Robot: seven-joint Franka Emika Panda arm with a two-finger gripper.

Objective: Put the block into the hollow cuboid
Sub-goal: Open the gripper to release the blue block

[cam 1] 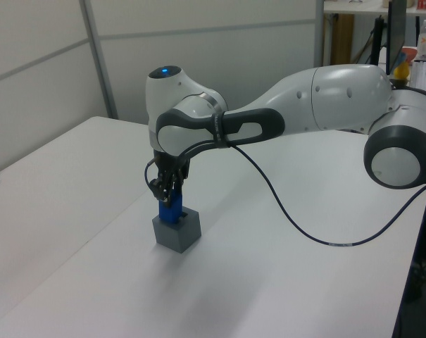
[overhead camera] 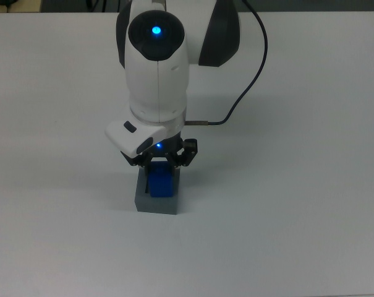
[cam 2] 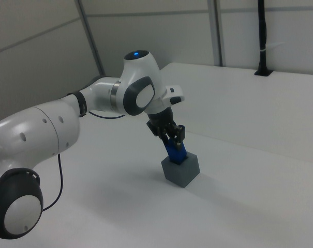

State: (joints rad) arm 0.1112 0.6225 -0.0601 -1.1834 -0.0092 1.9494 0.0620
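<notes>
The bright-blue block [overhead camera: 161,182] [cam 1: 169,212] [cam 2: 177,153] stands partly inside the recess of the grey hollow cuboid [overhead camera: 156,203] [cam 1: 177,234] [cam 2: 182,171]. Its upper part still sticks up above the rim, and in the right view it leans slightly. My gripper [overhead camera: 163,163] [cam 1: 166,197] [cam 2: 174,138] is directly above the cuboid, shut on the top of the block. The white wrist hides the back of the cuboid in the top view.
A black cable [overhead camera: 245,86] runs from the wrist across the white table [overhead camera: 298,204]. In the left view, shelves with bottles [cam 1: 420,42] stand beyond the table's far right edge. A black clamp [cam 2: 263,70] sits at the table's far edge in the right view.
</notes>
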